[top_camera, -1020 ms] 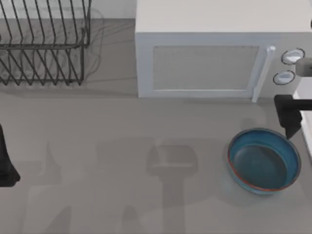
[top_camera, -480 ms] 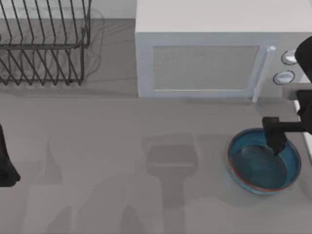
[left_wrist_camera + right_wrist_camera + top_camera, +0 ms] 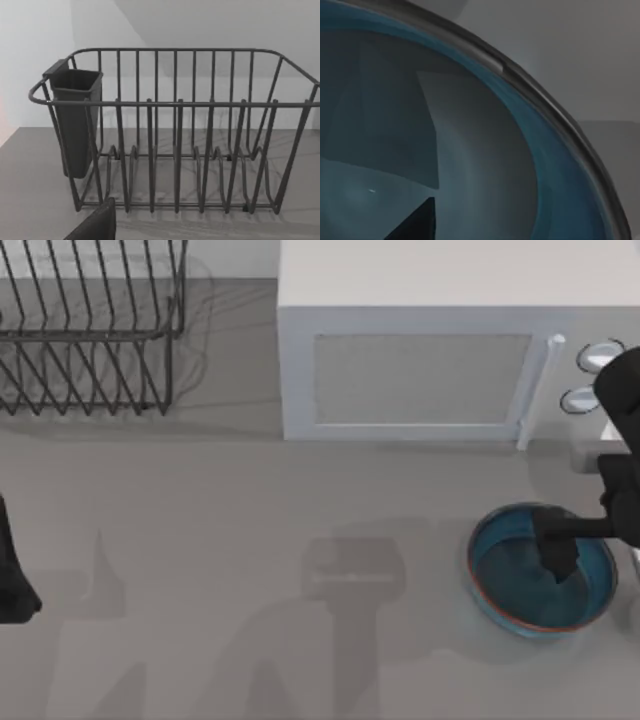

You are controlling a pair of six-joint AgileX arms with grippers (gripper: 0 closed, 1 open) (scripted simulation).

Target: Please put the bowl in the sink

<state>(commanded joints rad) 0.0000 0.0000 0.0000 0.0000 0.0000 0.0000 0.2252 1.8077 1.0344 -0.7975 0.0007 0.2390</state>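
While the round, shallow, glossy blue bowl [image 3: 541, 569] is sitting on the grey counter [image 3: 250, 540] at its right, the right pincer [image 3: 558, 555] is hanging over its hollow, grip unclear; beyond, the white microwave [image 3: 440, 350] is standing.

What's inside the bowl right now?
Nothing lies in the bowl; its blue floor looks bare. The right gripper hangs over its middle and covers part of the floor there. The left arm is parked at the table's left edge.
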